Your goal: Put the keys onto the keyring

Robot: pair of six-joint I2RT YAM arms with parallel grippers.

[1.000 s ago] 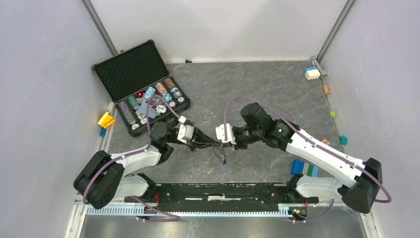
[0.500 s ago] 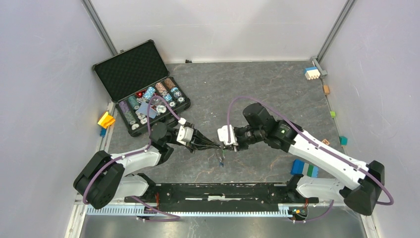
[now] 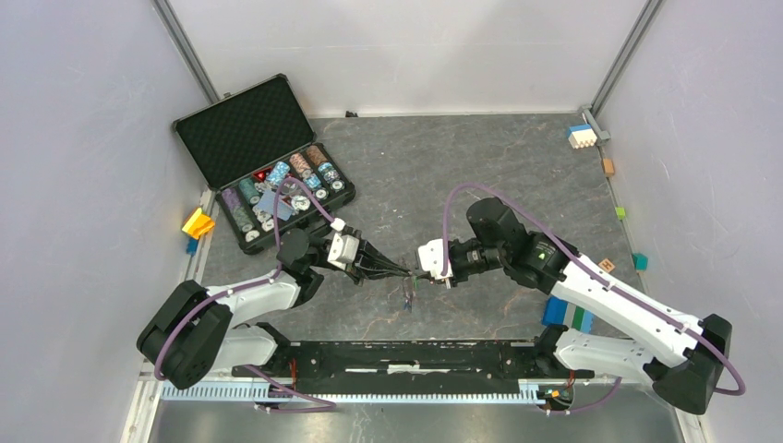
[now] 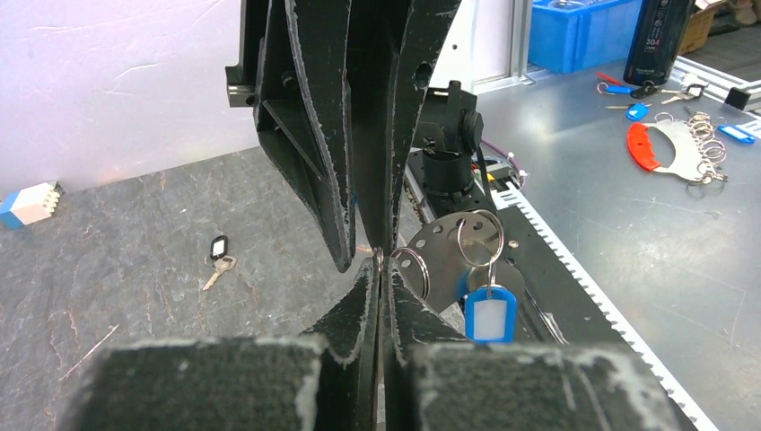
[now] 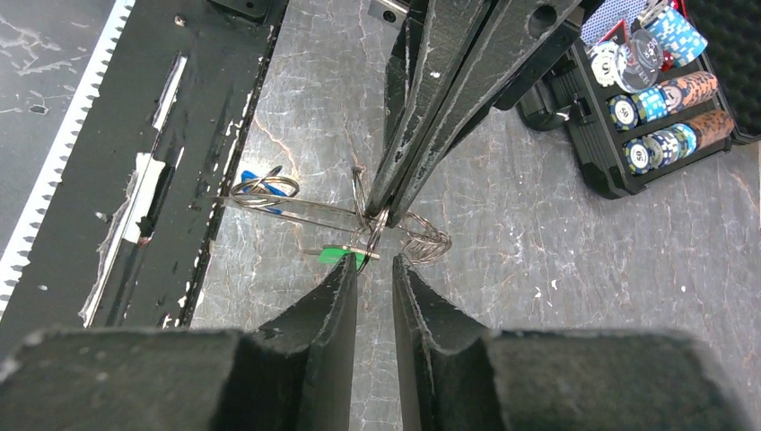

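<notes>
Pinches keyring [image 5: 305,208] in left gripper [image 4: 378,266] by tabletop's [image 3: 480,166] near edge; faces it head-on with right gripper [image 5: 374,269], slightly spread, empty, nearest green key [image 5: 345,259]

Only white digits, seemingly "304", are made out on the tall black cylindrical can [image 4: 660,40]; nothing else is legible.
</notes>
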